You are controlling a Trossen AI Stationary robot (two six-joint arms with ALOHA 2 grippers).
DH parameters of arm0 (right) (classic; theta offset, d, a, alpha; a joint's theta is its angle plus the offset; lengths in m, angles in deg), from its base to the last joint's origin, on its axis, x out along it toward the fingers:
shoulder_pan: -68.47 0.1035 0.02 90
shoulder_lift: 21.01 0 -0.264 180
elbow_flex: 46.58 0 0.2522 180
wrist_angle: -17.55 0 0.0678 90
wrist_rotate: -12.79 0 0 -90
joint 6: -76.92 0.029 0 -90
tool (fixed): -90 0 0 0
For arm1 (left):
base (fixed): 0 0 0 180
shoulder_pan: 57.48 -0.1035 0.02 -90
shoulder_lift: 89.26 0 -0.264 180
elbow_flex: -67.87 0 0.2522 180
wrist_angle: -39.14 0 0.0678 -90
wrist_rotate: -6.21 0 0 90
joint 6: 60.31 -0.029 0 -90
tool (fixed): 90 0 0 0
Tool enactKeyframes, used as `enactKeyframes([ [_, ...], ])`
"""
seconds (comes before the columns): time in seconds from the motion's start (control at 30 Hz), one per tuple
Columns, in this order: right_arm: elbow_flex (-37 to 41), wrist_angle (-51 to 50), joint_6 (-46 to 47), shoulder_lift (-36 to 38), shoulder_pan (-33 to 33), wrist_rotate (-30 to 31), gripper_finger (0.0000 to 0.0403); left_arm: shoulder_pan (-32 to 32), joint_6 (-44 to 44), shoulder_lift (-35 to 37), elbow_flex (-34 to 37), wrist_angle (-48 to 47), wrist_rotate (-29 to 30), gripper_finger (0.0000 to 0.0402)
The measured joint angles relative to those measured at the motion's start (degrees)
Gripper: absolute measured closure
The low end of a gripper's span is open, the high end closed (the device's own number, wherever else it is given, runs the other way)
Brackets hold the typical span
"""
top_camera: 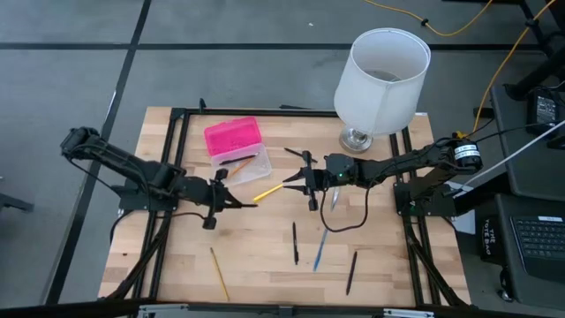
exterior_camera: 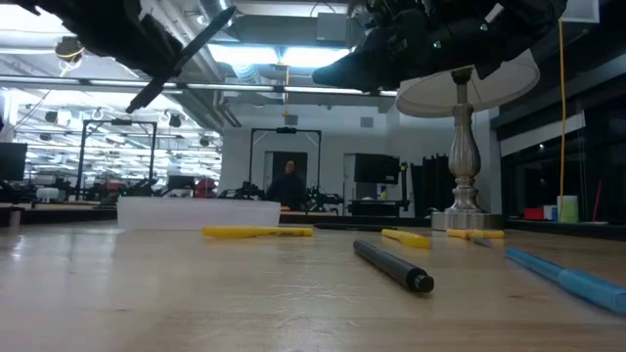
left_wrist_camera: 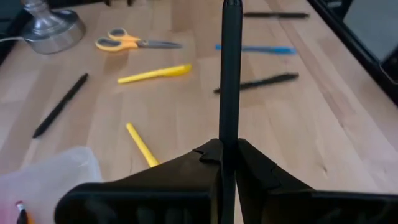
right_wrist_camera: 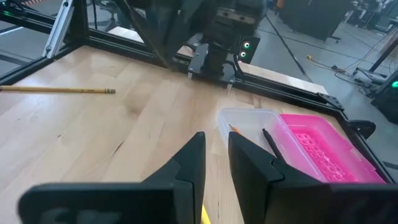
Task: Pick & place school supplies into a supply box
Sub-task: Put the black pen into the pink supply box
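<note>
Black pen [left_wrist_camera: 231, 68] pinched between my left gripper [top_camera: 237, 201] fingers, held tilted above the table and pointing toward the middle; I judge it is gripped near its middle so it can be dropped lengthwise into the supply box [top_camera: 237, 147]. Box sits near the table's far left, pink lid tipped open, a pencil or two already in the clear base. Right gripper [top_camera: 294, 180] hovers mid-table facing the box, fingers slightly parted with nothing between them. Still loose on the wood: yellow marker [top_camera: 268, 190], scissors [left_wrist_camera: 135, 42], blue pen [top_camera: 320, 250], a pencil [top_camera: 218, 272], three more black pens. White lamp [top_camera: 381, 81] stands at the far right.
</note>
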Motion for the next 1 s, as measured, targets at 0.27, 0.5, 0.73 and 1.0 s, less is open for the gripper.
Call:
enactKeyframes([
  [0.27, 0.0, 0.0, -0.1, 0.0, 0.0, 0.0, 0.0327, -3.6, -0.4, 0.0, 0.0, 1.1, -0.2, 0.0389],
  [0.5, 0.0, 0.0, -0.1, 0.0, 0.0, 0.0, 0.0327, -6.5, 4.0, 0.0, 0.0, 0.2, 3.1, 0.0389],
  [0.73, 0.0, -0.1, -0.1, 0.0, 0.0, 0.0, 0.0327, -11.6, 6.3, 0.0, 0.0, -4.7, 7.2, 0.0389],
  [1.0, 0.0, -0.1, -0.1, 0.0, -0.4, 0.0, 0.0327, -18.4, 9.8, -2.5, -0.1, -6.1, 7.2, 0.0389],
])
